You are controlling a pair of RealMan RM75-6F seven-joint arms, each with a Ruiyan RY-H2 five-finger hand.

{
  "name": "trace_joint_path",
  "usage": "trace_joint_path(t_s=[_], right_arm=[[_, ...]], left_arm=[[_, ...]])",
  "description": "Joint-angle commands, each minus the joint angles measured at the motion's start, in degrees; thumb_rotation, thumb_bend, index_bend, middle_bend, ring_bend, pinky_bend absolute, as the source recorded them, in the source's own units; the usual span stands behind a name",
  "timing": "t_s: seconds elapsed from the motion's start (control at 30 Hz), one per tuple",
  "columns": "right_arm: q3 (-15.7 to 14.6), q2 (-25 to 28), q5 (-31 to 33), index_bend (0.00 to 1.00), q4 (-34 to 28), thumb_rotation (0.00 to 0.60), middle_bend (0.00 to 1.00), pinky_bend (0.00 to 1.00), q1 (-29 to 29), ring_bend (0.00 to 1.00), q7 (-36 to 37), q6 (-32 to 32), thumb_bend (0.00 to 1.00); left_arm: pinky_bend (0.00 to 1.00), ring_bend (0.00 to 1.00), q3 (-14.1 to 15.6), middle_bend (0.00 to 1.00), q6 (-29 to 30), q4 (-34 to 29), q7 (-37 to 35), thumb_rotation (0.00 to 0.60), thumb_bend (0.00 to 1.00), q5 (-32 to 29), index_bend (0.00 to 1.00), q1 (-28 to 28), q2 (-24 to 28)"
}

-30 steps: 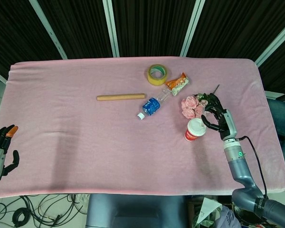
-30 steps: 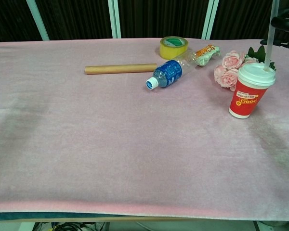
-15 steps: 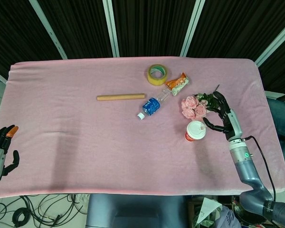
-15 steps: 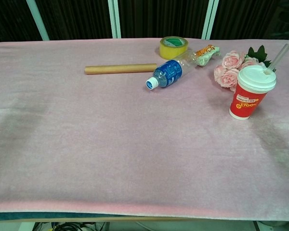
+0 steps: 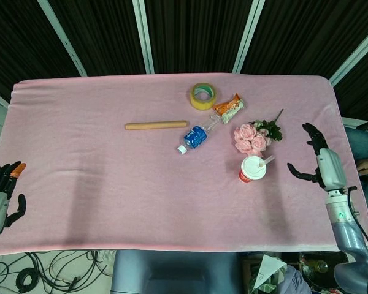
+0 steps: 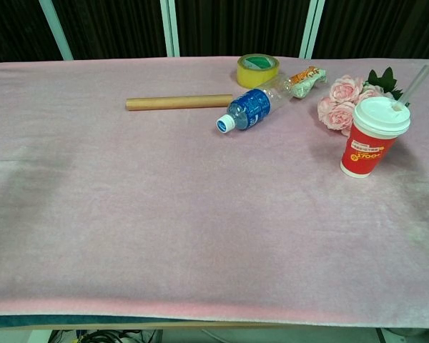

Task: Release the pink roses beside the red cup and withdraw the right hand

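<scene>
From the head view, the red cup (image 5: 252, 169) stands right of centre with a straw poking from its white lid, and the pink roses (image 5: 250, 139) lie on the pink bench (image 5: 98, 177) just above it, free of my grasp. My right hand (image 5: 319, 162) hovers at the right edge, fingers spread, holding nothing, well apart from both. My left hand (image 5: 1, 195) sits at the lower left corner, fingers apart and empty. In the chest view neither hand appears; the roses (image 6: 340, 102) press against the cup (image 6: 372, 136) at upper right, with the water bottle (image 6: 254, 107) lying left of them.
</scene>
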Motion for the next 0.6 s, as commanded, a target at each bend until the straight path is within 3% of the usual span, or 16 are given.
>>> trace_joint_path(t_s=[0.03, 0.33, 0.6], right_arm=[[-5.6, 3.1, -0.5, 0.0, -2.1, 0.6, 0.0, 0.21, -5.5, 0.02, -18.8, 7.7, 0.2], [-10.7, 0.4, -5.8, 0.0, 3.0, 0.6, 0.0, 0.21, -7.8, 0.02, -24.0, 10.3, 0.2], [-11.9, -3.6, -9.1, 0.0, 6.1, 0.6, 0.0, 0.21, -9.3, 0.02, -23.7, 14.4, 0.2]], left_arm=[[0.0, 0.0, 0.3, 0.04, 0.0, 0.0, 0.3, 0.6, 0.65, 0.2, 0.05, 0.0, 0.0], [0.0, 0.0, 0.3, 0.04, -0.1, -0.4, 0.7, 0.6, 0.65, -0.1, 0.05, 0.1, 0.3], [0.0, 0.0, 0.5, 0.04, -0.3, -0.6, 0.6, 0.6, 0.65, -0.1, 0.05, 0.1, 0.4]])
